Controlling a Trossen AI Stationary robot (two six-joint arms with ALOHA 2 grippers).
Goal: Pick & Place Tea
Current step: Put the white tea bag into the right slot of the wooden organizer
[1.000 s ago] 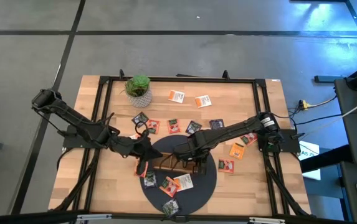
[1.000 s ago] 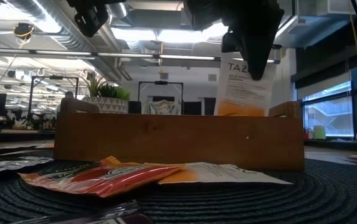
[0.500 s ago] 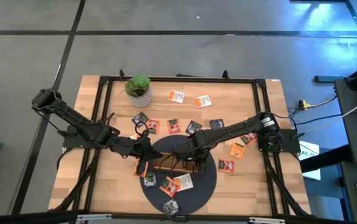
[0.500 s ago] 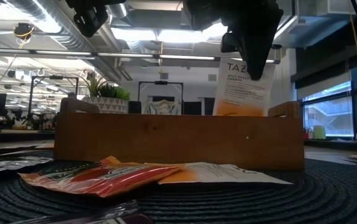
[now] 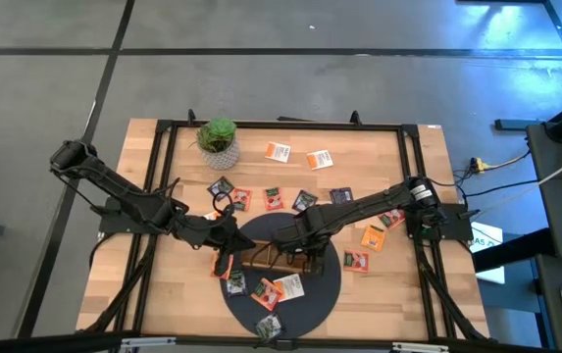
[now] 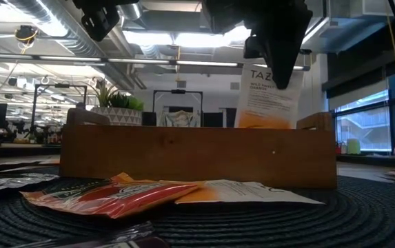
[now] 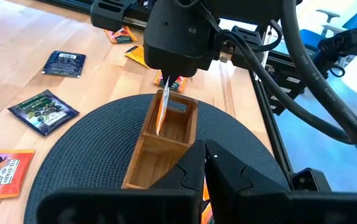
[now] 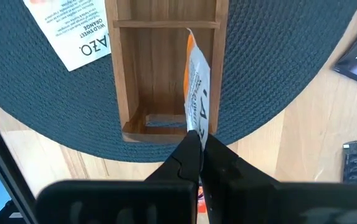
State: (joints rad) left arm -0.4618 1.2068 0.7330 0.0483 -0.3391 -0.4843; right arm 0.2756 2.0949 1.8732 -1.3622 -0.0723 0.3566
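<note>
Nothing has shifted that I can make out since a second ago: both arms and the held packet sit where they were.

Nearest the camera in the low view, a red packet [image 6: 107, 195] and a white-orange packet [image 6: 242, 193] lie flat on the dark woven mat [image 6: 362, 220], right in front of the wooden tray [image 6: 197, 160]. Those two partly screen the tray's base from that angle. Behind the front wall, my right gripper [image 6: 274, 65] comes down from above with its fingers pinching the top edge of a white-orange tea packet [image 6: 266, 96], which hangs upright with its lower part inside the tray. A potted plant [image 6: 114, 107] shows beyond the tray's far side.

My right wrist view shows what the low view hides: the held packet stands edge-on in an end compartment of the tray [image 8: 125, 68], close to one long wall, and another white-orange packet [image 8: 78, 31] lies on the mat beside the tray.

From above, the left gripper [image 5: 224, 257] waits at the mat's edge just beside the tray [image 5: 261, 257]; its fingers look pressed together in the left wrist view. Farther out on the desk [image 5: 418, 147], loose packets are scattered, including two white-orange ones [image 5: 279, 151] near the plant.
</note>
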